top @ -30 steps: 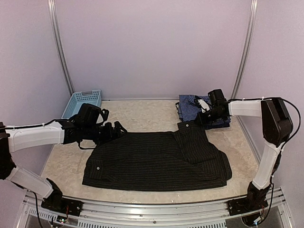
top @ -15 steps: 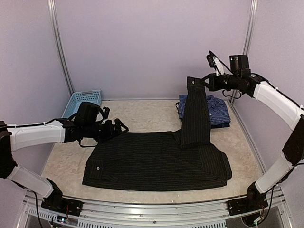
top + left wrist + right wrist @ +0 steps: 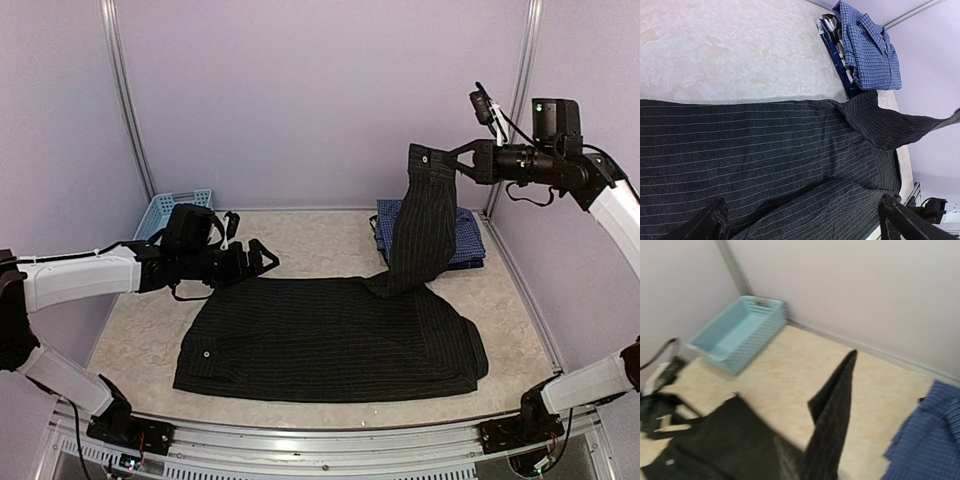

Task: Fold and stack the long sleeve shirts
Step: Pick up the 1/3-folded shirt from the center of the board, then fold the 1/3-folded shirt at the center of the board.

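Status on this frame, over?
Left gripper open, low at black shirt far-left corner. Right gripper shut on its sleeve cuff, held high. Blue checked shirt lies folded behind the sleeve; basket off far left.

You are seeing no readable text, label, brand, number or sign in any view. Nothing legible is showing on the black pinstriped shirt [image 3: 330, 345], on the blue checked shirt [image 3: 867, 50] or on the light blue basket [image 3: 757, 342].
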Robot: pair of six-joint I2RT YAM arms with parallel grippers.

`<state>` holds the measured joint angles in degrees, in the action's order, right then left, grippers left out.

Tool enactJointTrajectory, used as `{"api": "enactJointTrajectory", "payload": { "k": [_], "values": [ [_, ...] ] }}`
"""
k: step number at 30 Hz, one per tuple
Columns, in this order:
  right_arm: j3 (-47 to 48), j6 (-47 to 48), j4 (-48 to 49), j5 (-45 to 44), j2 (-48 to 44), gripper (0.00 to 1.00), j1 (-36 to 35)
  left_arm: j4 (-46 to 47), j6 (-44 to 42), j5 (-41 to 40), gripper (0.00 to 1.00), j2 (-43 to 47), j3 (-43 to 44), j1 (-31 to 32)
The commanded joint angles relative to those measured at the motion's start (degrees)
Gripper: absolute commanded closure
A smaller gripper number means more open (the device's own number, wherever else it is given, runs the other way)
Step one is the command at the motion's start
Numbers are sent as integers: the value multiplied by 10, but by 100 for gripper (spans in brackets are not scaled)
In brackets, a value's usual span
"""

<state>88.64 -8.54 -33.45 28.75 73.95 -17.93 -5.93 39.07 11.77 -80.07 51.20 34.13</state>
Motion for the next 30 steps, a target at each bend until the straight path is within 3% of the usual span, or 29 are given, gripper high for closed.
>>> {"api": "enactJointTrajectory", "payload": {
  "k": [1,9,16,21,30],
  "values": [
    [-2,-28,-73,41,-51,100,-13,26,-29,2,1,-14,21,22],
    [-69,-79,-101,100,-152,100,-18,55,-69,-13,1,-43,33,77],
    [-116,-126,-99,131,-203,100,-26,70,-89,-47,1,-60,33,82],
    [-91,-131,-130,130,-220,100,-26,-11,-116,-91,1,-76,58,50],
    [-66,-119,-179,98,-225,100,-26,-77,-138,-7,1,-138,95,-57]
  ]
}}
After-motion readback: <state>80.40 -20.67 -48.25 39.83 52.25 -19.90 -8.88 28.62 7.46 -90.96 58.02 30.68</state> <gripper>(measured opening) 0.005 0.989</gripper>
